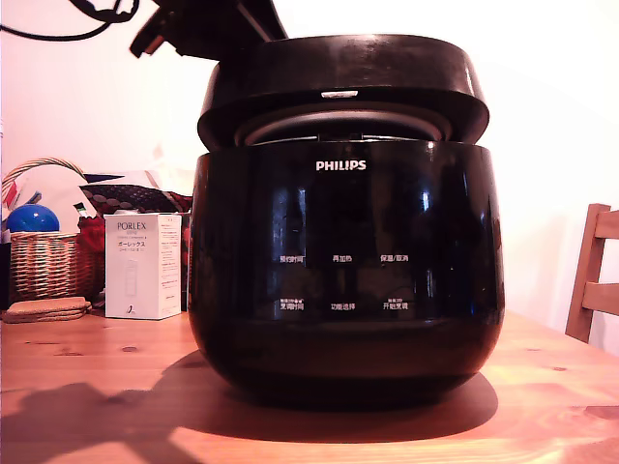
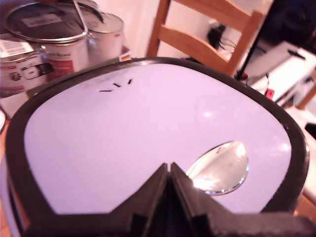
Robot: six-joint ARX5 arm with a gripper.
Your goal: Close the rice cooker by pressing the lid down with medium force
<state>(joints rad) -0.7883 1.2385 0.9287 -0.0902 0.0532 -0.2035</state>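
cooker: rice cooker [image 1: 346,280] centre of wooden bench [image 1: 87,387]; heavy, stiff, glossy, probably slippery
lid: lid [image 1: 343,82] nearly down, gap showing at front; hinged, rigid; judged best pushed on its flat top, no grip needed
hand: hand [image 2: 169,170] on lid top, fingers pressed together, pinching nothing
around: PORLEX box [image 1: 143,266], wicker basket [image 1: 44,261] at exterior view's left; chair [image 1: 592,280] at its right; all clear of lid, nothing blocks press
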